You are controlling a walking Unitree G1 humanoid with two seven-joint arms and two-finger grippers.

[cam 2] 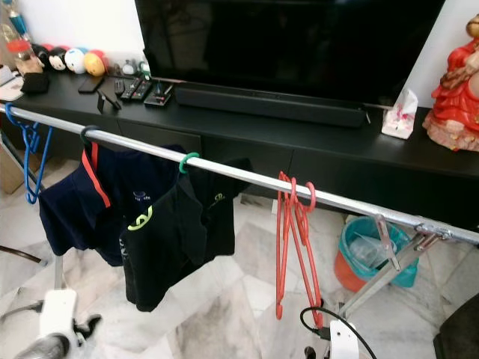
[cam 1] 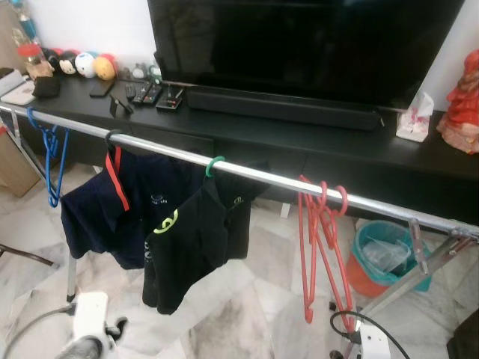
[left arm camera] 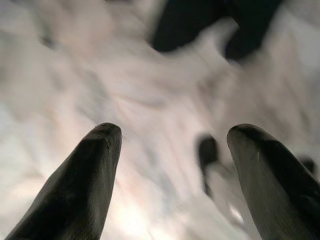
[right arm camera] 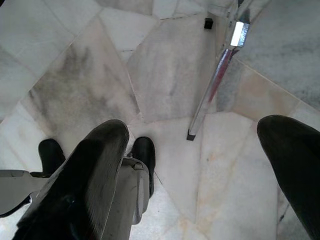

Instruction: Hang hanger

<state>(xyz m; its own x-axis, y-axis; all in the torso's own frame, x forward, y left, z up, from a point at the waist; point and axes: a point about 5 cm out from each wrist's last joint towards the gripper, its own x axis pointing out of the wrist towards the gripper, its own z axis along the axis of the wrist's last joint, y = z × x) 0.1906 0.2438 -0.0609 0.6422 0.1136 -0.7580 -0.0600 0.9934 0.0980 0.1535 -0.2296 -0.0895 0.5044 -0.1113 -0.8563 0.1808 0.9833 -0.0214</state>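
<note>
A silver rail point(cam 1: 247, 173) of a drying rack runs from upper left to lower right. Red hangers point(cam 1: 320, 232) hang empty on it right of middle, and a blue hanger point(cam 1: 51, 157) hangs at the far left. Between them are a navy shirt point(cam 1: 112, 209) with red trim and a black shirt point(cam 1: 194, 239) on a green hook point(cam 1: 215, 166). Both arms are low. My left gripper point(left arm camera: 174, 129) is open over the blurred floor. My right gripper point(right arm camera: 195, 124) is open and holds nothing, above the marble floor near a rack leg point(right arm camera: 212, 90).
Behind the rack stands a black TV console point(cam 1: 314, 146) with a large TV point(cam 1: 299, 45), a soundbar, remotes, a tissue box point(cam 1: 414, 120) and a red figurine point(cam 1: 462, 93). A teal and orange bin point(cam 1: 378, 258) sits under the rail's right end.
</note>
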